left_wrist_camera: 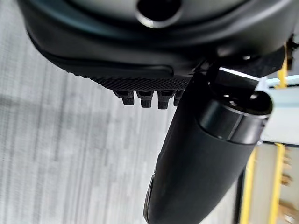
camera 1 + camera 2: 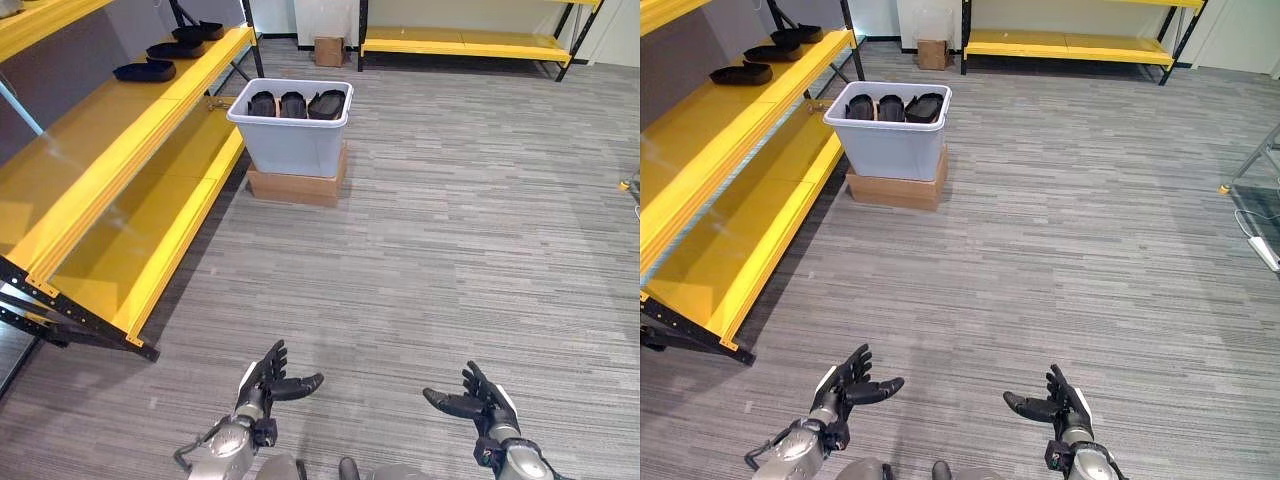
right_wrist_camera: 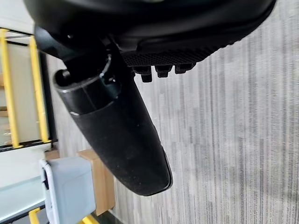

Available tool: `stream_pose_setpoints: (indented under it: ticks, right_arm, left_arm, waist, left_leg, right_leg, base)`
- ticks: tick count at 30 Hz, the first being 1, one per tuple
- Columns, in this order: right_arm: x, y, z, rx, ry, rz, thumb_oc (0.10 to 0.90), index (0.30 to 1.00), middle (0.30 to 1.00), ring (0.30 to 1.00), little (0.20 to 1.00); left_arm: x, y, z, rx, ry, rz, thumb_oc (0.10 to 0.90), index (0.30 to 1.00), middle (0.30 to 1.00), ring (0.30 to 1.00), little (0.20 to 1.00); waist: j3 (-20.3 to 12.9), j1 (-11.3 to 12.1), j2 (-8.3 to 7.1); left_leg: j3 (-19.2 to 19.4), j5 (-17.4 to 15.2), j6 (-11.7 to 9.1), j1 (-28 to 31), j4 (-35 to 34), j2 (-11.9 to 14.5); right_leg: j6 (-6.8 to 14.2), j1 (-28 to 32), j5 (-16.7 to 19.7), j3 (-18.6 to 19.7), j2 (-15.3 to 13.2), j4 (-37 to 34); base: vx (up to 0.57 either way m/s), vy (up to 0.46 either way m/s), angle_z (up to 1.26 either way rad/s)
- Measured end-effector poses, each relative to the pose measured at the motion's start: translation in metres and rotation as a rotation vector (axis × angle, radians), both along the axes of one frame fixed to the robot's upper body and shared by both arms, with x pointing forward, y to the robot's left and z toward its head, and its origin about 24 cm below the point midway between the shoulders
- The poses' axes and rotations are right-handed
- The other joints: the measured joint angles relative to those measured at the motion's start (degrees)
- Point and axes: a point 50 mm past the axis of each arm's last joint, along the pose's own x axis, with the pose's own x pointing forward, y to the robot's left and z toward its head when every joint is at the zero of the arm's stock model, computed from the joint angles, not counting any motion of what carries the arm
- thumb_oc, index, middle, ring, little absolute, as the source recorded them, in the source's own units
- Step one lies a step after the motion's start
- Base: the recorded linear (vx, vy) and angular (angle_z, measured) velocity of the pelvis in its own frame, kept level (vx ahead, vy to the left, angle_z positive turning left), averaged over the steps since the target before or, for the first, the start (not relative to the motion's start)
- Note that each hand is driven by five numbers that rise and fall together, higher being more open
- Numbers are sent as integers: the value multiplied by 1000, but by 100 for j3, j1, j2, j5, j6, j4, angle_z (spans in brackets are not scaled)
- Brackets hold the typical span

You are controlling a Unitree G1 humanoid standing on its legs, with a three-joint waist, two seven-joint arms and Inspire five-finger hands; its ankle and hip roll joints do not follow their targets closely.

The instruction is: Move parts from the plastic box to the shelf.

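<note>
Grey box (image 2: 292, 140) holds black parts (image 2: 294, 104), sits on carton (image 2: 297, 187) beside yellow shelf (image 2: 120, 150). We see left hand (image 2: 262, 385) and right hand (image 2: 478, 402) empty, fingers spread. Box well ahead, left hand nearer.

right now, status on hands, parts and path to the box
Left hand and right hand open, holding nothing. Three black parts in plastic box, three more on shelf. Carpet ahead bare.

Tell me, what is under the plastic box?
The plastic box stands on a flat cardboard box on the floor. Its middle is covered by the plastic box; only its front and side edges show.
</note>
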Motion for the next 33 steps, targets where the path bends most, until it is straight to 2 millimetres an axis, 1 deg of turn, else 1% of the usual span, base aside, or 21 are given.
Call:
stream_pose_setpoints:
  ticks: [1,2,5,6,8,9,11,12,13,16,18,19,20,21,23,25,27,28,29,31,33]
  right_arm:
    - [-4,-3,-1,-11,17,-3,900,1000,1000,1000,1000]
    - [-5,-5,-2,-22,25,1,900,1000,1000,1000,1000]
    - [-5,-5,-3,-26,36,17,900,1000,1000,1000,1000]
    - [-4,-4,-2,-21,31,25,900,1000,1000,1000,1000]
    - [-3,-4,-1,-23,24,34,900,1000,1000,1000,1000]
    - [-4,-1,-2,-15,31,37,900,1000,1000,1000,1000]
    - [-4,1,-2,-9,31,50,900,1000,1000,1000,1000]
    - [-2,2,-2,-7,28,53,900,1000,1000,1000,1000]
    - [-2,3,-2,-2,28,57,900,1000,1000,1000,1000]
    - [1,10,-2,24,17,61,900,1000,1000,1000,1000]
    - [2,15,-3,42,17,64,900,1000,1000,1000,1000]
    - [3,18,-3,47,15,73,900,1000,1000,1000,1000]
    - [5,20,-1,52,2,76,900,1000,1000,1000,1000]
    - [8,22,0,55,-9,78,900,1000,1000,1000,1000]
    - [8,24,1,59,-14,87,900,1000,1000,1000,1000]
    - [11,28,2,63,-21,100,900,1000,1000,1000,1000]
    - [12,31,2,73,-27,103,900,1000,1000,1000,1000]
    - [9,30,1,72,-18,104,900,1000,1000,1000,1000]
    - [10,31,2,73,-19,107,900,1000,1000,1000,1000]
    - [9,30,1,73,-17,107,900,1000,1000,1000,1000]
    - [0,27,-2,57,12,102,900,1000,1000,1000,1000]
  left_arm:
    - [-3,0,-2,-3,8,4,900,1000,1000,1000,1000]
    - [-2,0,-1,-3,7,3,900,1000,1000,1000,1000]
    - [-4,2,-2,0,13,14,900,1000,1000,1000,1000]
    - [-5,4,-3,2,16,21,900,1000,1000,1000,1000]
    - [-9,4,-4,0,26,24,900,1000,1000,1000,1000]
    - [-8,5,-3,3,23,22,900,1000,1000,1000,1000]
    - [-4,4,-1,3,8,19,900,1000,1000,1000,1000]
    - [2,3,2,2,-7,10,900,1000,1000,1000,1000]
    - [5,2,4,2,-19,3,900,1000,1000,1000,1000]
    - [17,2,12,8,-62,-4,900,1000,1000,1000,1000]
    - [24,0,16,9,-84,-9,900,1000,1000,1000,1000]
    - [27,1,18,22,-90,-2,900,1000,1000,1000,1000]
    - [28,3,18,27,-93,0,900,1000,1000,1000,1000]
    - [26,4,18,33,-87,6,900,1000,1000,1000,1000]
    - [23,8,16,52,-76,12,900,1000,1000,1000,1000]
    - [24,11,18,64,-82,14,900,1000,1000,1000,1000]
    - [24,14,18,68,-79,17,900,1000,1000,1000,1000]
    - [20,13,15,62,-69,16,900,1000,1000,1000,1000]
    - [16,14,13,64,-54,20,900,1000,1000,1000,1000]
    - [13,15,10,64,-36,21,900,1000,1000,1000,1000]
    - [11,12,8,52,-28,1,900,1000,1000,1000,1000]
  waist:
    - [-17,-12,112]
    - [28,-17,207]
    - [19,131,254]
    - [12,185,266]
    - [-33,181,337]
    - [-39,161,295]
    - [-72,159,235]
    - [-78,147,205]
    - [-90,164,201]
    - [-171,212,128]
    - [-176,229,127]
    - [-171,224,113]
    - [-155,209,139]
    - [-130,213,176]
    - [-68,128,322]
    - [56,110,416]
    - [200,51,391]
    - [199,32,395]
    - [204,35,390]
    - [226,-45,357]
    - [238,-79,318]
  left_leg:
    - [-8,311,-91,-35,-1031,31]
    - [-18,520,-75,-104,-1621,41]
    - [-289,763,-68,-194,-1698,-51]
    - [-291,862,-24,-104,-1626,-99]
    - [-289,950,120,113,-1647,-185]
    - [-275,1335,220,308,-1701,-281]
    - [-72,1466,327,403,-1625,-390]
    - [63,1405,376,385,-1457,-483]
    - [153,1334,479,418,-1359,-581]
    - [273,1013,700,490,-1167,-914]
    - [179,832,954,685,-1225,-1071]
    - [163,892,860,807,-1343,-1138]
    - [164,715,1101,939,-1417,-1211]
    - [186,804,999,1074,-1482,-1226]
    - [106,726,1051,1335,-1559,-1156]
    - [17,586,1067,1497,-1538,-1050]
    - [-7,547,1033,1746,-1606,-1030]
    - [-20,447,962,1871,-1702,-1029]
    - [-4,273,896,1945,-1741,-1030]
    - [-3,174,859,2011,-1755,-1063]
    - [-47,36,745,2224,-1765,-1101]
  right_leg:
    - [68,123,-63,8,60,-137]
    - [9,208,-21,44,129,-185]
    - [36,425,-115,367,138,-279]
    - [140,541,-186,587,106,-320]
    - [232,734,-266,707,89,-396]
    - [355,938,-376,824,-5,-457]
    - [549,968,-510,878,-172,-357]
    - [661,959,-582,868,-308,-222]
    - [817,894,-731,866,-420,45]
    - [1019,623,-991,760,-681,873]
    - [1132,129,-1121,656,-729,2155]
    - [1208,-432,-1074,526,-709,3361]
    - [1230,-875,-1056,298,-795,4036]
    - [1172,-1211,-1056,14,-962,4540]
    - [1137,-1684,-1089,-231,-968,4767]
    - [1152,-2104,-1156,-252,-746,4545]
    - [1134,-2348,-1152,-374,-731,4028]
    - [1078,-2509,-1053,-686,-792,3268]
    - [1069,-2603,-797,-783,-780,2290]
    - [1042,-2819,-307,-683,-779,1265]
    - [1133,-2776,229,-717,-926,53]
  base:
    - [384,101,2]
    - [399,112,-10]
    - [384,151,-47]
    - [265,128,-91]
    - [304,181,-60]
    - [462,308,-40]
    - [435,303,-30]
    - [342,232,-14]
    - [322,209,-12]
    - [238,177,0]
    - [180,217,18]
    - [202,258,4]
    - [295,331,1]
    - [236,197,3]
    - [241,128,7]
    - [271,33,8]
    - [290,-15,17]
    - [310,-63,-6]
    - [314,-60,-16]
    - [311,-97,-6]
    - [364,-139,11]
